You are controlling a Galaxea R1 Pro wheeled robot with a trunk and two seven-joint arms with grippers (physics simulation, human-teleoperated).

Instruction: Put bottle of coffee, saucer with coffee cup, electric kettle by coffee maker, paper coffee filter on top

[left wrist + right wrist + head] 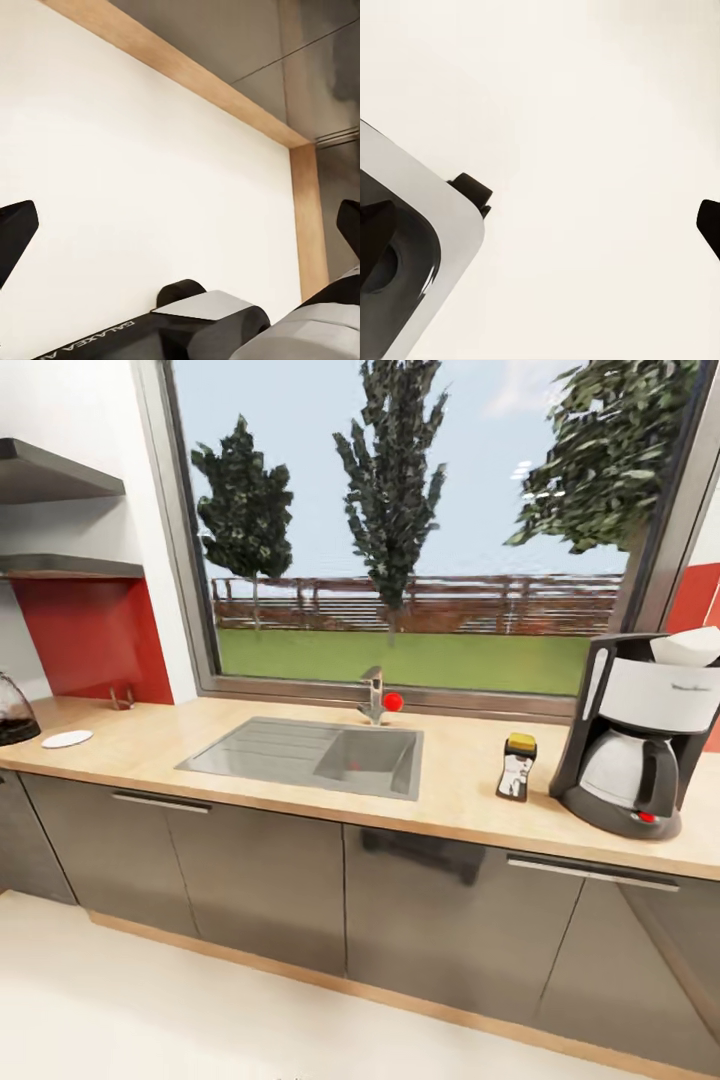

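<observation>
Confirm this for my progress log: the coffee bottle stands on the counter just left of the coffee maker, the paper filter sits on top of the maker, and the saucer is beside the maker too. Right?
Not quite. The saucer lies at the counter's far left end, across the sink from the coffee maker, as the head view shows. The bottle does stand just left of the maker, and the filter sits on top.

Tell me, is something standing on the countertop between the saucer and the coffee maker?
Yes. The saucer lies at the left end of the countertop; the coffee maker stands at the right. Between them are the sink with its faucet, then the bottle of coffee.
</observation>
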